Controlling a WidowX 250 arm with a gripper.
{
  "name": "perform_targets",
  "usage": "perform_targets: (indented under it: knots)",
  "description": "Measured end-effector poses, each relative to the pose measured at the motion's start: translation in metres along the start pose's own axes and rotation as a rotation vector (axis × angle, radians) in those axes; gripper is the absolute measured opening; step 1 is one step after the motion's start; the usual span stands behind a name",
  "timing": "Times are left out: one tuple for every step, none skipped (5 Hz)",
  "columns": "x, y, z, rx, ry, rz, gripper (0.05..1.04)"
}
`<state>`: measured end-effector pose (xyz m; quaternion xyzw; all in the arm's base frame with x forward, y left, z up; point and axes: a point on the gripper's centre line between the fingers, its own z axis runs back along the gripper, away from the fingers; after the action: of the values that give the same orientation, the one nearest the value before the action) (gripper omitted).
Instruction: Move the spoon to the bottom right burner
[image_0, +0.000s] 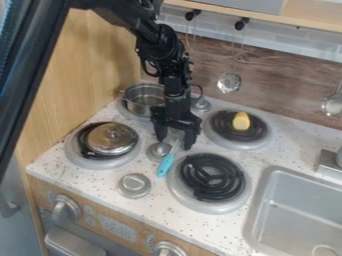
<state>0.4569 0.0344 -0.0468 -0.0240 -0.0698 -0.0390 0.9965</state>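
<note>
While the speckled counter (53, 167) spread below, the black arm (163, 50) hung over its middle, and the gripper (175, 142) pointed down with its fingers well apart. The sink (294, 212) lay at the right, near the bottom right burner (212, 177). Behind and left of the gripper stood a metal pot (143, 101), and a domed lid (111, 138) sat on the front left burner (95, 162). Leaning slightly, the spoon (165, 165) had its turquoise handle just beside the bottom right burner and its metal part between the fingers; whether they touched it, I couldn't tell. A round knob (157, 151) crowded its left side.
</note>
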Motion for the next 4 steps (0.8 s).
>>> perform_targets:
  knots:
    - [-0.001,0.000,-0.001,-0.002,0.006,0.004,0.848]
    - [-0.001,0.000,-0.001,0.000,0.006,-0.004,0.578]
    - [0.000,-0.002,-0.001,-0.002,0.000,-0.022,0.387]
    - [0.001,-0.010,0.011,-0.015,-0.028,-0.061,0.170]
